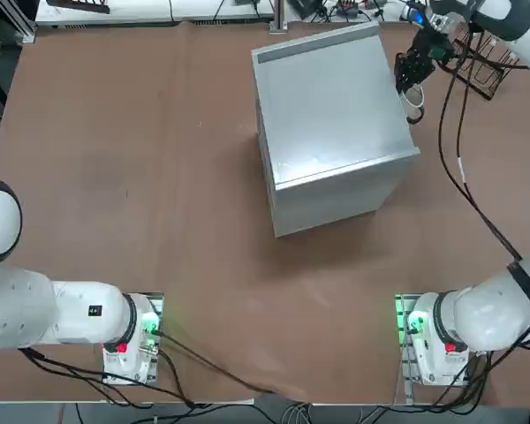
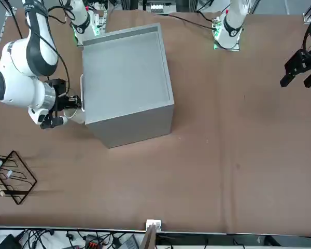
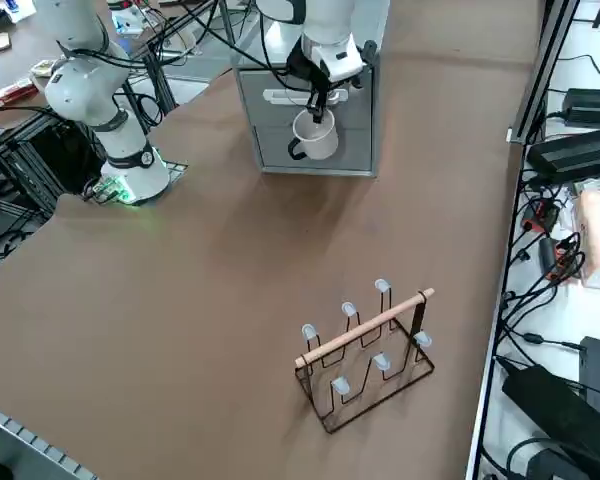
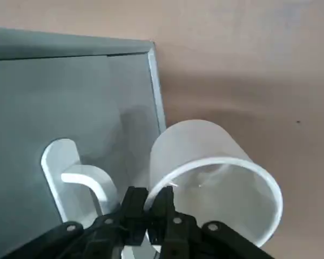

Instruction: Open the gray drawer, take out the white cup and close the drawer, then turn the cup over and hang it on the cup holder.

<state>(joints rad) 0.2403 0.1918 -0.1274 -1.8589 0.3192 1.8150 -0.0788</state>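
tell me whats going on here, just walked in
The right arm's hand is shut on the rim of the white cup, holding it rim-up in front of the gray drawer of the metal cabinet. The drawer looks pushed in, so the cup seems to be already out. The cup holder stands apart on the table with nothing hanging on it; turning the cup over and hanging it are yet to be done.

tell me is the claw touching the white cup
Touching. The right wrist view shows the claw pinched on the white cup's rim, one finger inside, one outside.
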